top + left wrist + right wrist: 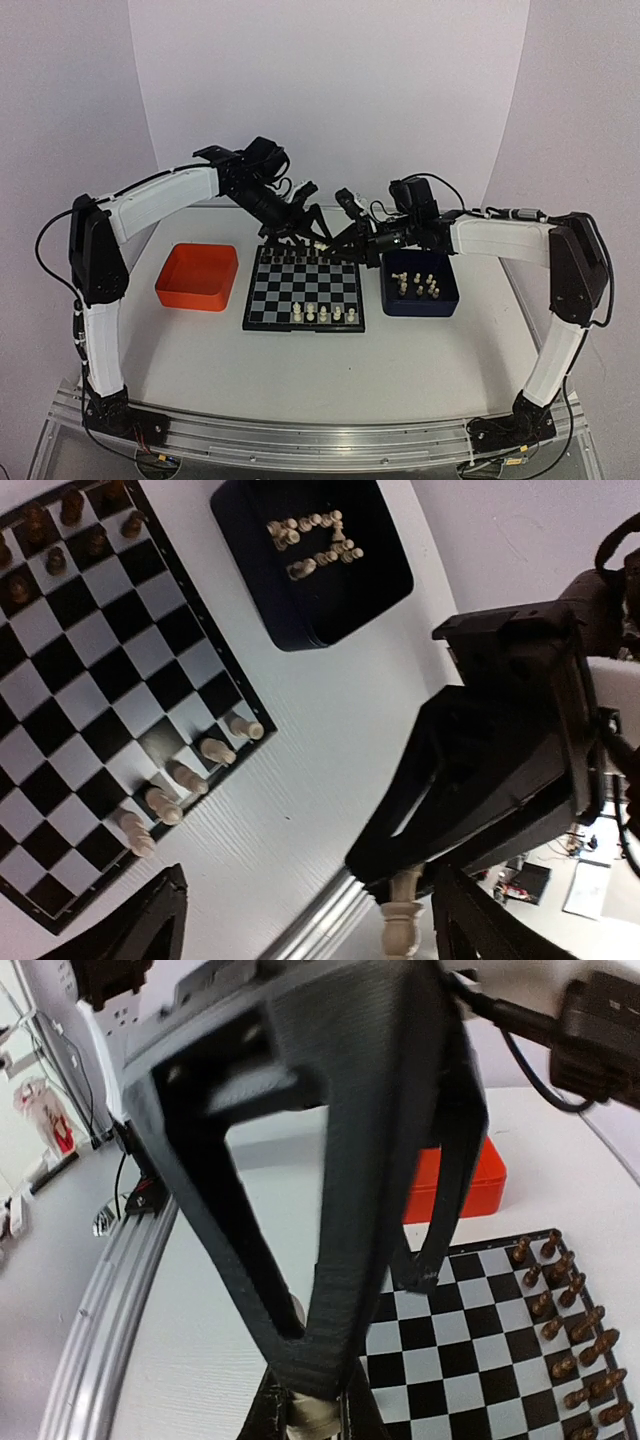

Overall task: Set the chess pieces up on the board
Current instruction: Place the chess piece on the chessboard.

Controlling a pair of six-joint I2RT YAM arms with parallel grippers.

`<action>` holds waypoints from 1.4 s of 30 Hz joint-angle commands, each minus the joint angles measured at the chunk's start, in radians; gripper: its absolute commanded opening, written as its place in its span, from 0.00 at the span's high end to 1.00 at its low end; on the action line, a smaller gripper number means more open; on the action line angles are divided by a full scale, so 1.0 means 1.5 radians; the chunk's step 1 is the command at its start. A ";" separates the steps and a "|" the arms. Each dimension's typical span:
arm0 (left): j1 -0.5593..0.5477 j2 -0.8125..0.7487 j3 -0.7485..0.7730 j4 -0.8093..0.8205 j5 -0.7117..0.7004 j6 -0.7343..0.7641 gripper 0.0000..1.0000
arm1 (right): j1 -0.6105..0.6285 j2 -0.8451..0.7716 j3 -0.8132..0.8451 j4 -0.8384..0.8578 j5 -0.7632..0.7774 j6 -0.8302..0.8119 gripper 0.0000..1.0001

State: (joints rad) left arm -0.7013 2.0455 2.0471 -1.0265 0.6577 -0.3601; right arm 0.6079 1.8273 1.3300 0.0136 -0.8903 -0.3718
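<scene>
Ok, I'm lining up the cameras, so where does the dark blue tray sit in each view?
Top external: dark blue tray just right of the board, mid-picture.
Left wrist: tray at top centre, right of the board.
Right wrist: not in it.
Shared landmark: the board, seen in all three.

At the bottom edge the right gripper (pixel 310 1418) pinches a cream chess piece (pixel 312 1422) (only its top shows between the dark fingers). The left gripper (pixel 365 1325) looms in front, jaws spread, one finger's tip just above the piece. Behind lie the board (pixel 470 1360), dark chessmen (pixel 566 1366) along its right side, and an orange tray (pixel 490 1185).
</scene>
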 commanded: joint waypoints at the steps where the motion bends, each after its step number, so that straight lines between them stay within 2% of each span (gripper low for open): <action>1: 0.002 -0.193 -0.207 0.346 -0.181 -0.076 0.03 | 0.003 -0.034 -0.011 0.185 0.093 0.351 1.00; 3: 0.002 -0.275 -0.340 0.516 -0.246 -0.107 0.00 | 0.003 -0.034 -0.017 0.238 0.161 0.453 1.00; 6: 0.003 -0.363 -0.517 0.794 -0.306 -0.144 0.00 | 0.003 -0.030 -0.005 0.258 0.223 0.547 1.00; 9: 0.002 -0.369 -0.553 0.903 -0.318 -0.164 0.00 | 0.003 -0.019 0.017 0.258 0.239 0.606 1.00; 13: 0.001 -0.299 -0.458 0.837 -0.320 -0.171 0.03 | 0.003 -0.008 0.027 0.261 0.248 0.618 1.00; 17: 0.000 -0.251 -0.411 0.828 -0.313 -0.190 0.20 | 0.003 -0.006 0.025 0.266 0.259 0.611 1.00; 19: 0.000 -0.236 -0.405 0.837 -0.308 -0.203 0.29 | 0.003 -0.008 0.025 0.267 0.265 0.605 1.00; 21: 0.000 -0.225 -0.400 0.845 -0.289 -0.212 0.33 | 0.003 -0.010 0.022 0.267 0.276 0.599 1.00; 31: 0.000 -0.169 -0.371 0.868 -0.195 -0.250 0.42 | 0.003 -0.015 0.021 0.272 0.287 0.567 1.00; 40: -0.001 -0.140 -0.349 0.868 -0.165 -0.266 0.66 | 0.003 -0.015 0.023 0.272 0.287 0.561 1.00; 42: -0.001 -0.140 -0.352 0.873 -0.158 -0.268 0.69 | 0.003 -0.017 0.021 0.271 0.288 0.558 1.00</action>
State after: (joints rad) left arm -0.6994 1.8363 1.4715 0.2348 0.3800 -0.7478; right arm 0.6113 1.8244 1.3350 0.3817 -0.4667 0.4907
